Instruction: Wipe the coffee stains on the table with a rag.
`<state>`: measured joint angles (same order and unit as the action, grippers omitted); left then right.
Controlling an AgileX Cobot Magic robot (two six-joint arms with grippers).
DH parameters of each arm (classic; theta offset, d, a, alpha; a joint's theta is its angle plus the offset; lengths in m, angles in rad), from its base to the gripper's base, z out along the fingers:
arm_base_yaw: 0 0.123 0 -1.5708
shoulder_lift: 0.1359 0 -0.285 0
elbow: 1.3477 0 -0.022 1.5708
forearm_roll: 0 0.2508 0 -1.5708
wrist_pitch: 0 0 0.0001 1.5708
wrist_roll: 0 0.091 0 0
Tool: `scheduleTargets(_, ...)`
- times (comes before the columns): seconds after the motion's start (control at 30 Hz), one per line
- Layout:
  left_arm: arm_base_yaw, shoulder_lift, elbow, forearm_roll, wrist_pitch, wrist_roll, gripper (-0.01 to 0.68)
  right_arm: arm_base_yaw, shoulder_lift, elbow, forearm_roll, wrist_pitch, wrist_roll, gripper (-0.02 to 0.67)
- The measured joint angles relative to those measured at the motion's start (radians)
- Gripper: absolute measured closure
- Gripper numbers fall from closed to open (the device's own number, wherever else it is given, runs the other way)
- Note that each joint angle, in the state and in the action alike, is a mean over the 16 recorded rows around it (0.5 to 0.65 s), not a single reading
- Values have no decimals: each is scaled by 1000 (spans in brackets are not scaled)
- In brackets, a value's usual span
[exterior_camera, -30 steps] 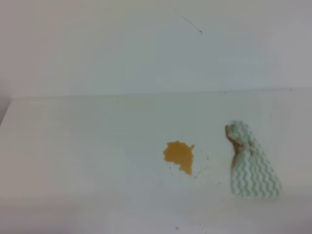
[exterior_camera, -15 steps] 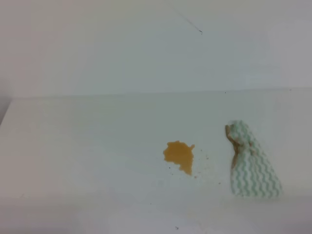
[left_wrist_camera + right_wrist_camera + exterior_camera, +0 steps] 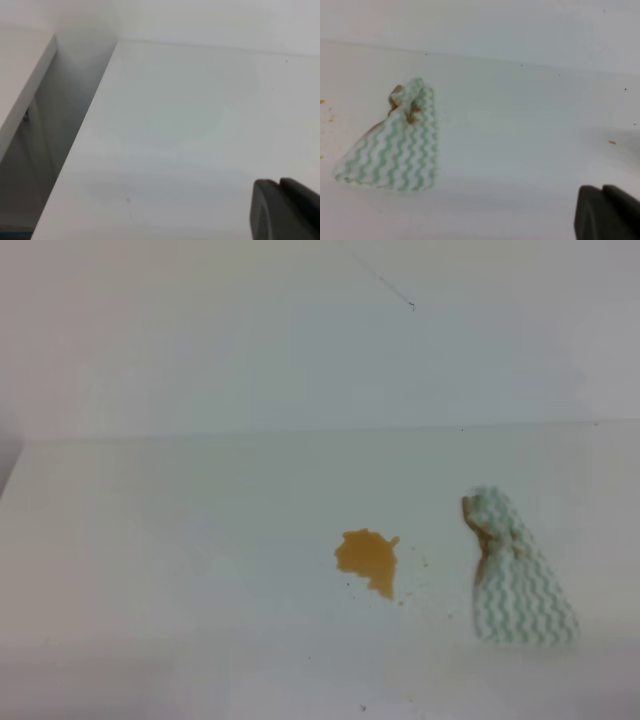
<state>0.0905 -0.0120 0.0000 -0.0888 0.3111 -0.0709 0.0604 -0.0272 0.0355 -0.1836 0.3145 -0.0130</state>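
The coffee stains (image 3: 368, 560) form an orange-brown blotch near the middle of the white table (image 3: 180, 540), with tiny specks to its right. The rag (image 3: 515, 575), white with green zigzag stripes and a brownish far end, lies flat to the right of the blotch, apart from it. It also shows in the right wrist view (image 3: 395, 147), left of and beyond my right gripper (image 3: 602, 189), whose dark fingers stand together with nothing in them. My left gripper (image 3: 279, 182) is also shut and empty, over bare table (image 3: 175, 125) near its left edge. Neither gripper shows in the exterior view.
An upright white wall (image 3: 300, 340) stands behind the table. In the left wrist view the table's left edge drops into a gap (image 3: 60, 130), with another white surface (image 3: 20, 75) beyond. A small orange speck (image 3: 612, 142) lies right of the rag.
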Motion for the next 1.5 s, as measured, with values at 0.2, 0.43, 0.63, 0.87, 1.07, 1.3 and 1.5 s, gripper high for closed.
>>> scheduleTargets(0.2,0,-5,0,0,0,0,675,0,0,0,0,0,0,652)
scheduleTargets(0.43,0,-9,0,0,0,0,675,0,0,0,0,0,0,652)
scheduleTargets(0.63,0,-10,0,0,0,0,675,0,0,0,0,0,0,652)
scheduleTargets(0.87,0,-12,0,0,0,0,675,0,0,0,0,0,0,652)
scheduleTargets(1.07,0,-12,0,0,0,0,675,0,0,0,-6,-7,-5,652)
scheduleTargets(1.3,0,-14,2,0,0,0,675,0,2,-2,25,-127,9,652)
scheduleTargets(1.5,0,-14,7,0,0,0,675,0,2,-2,125,-375,78,652)
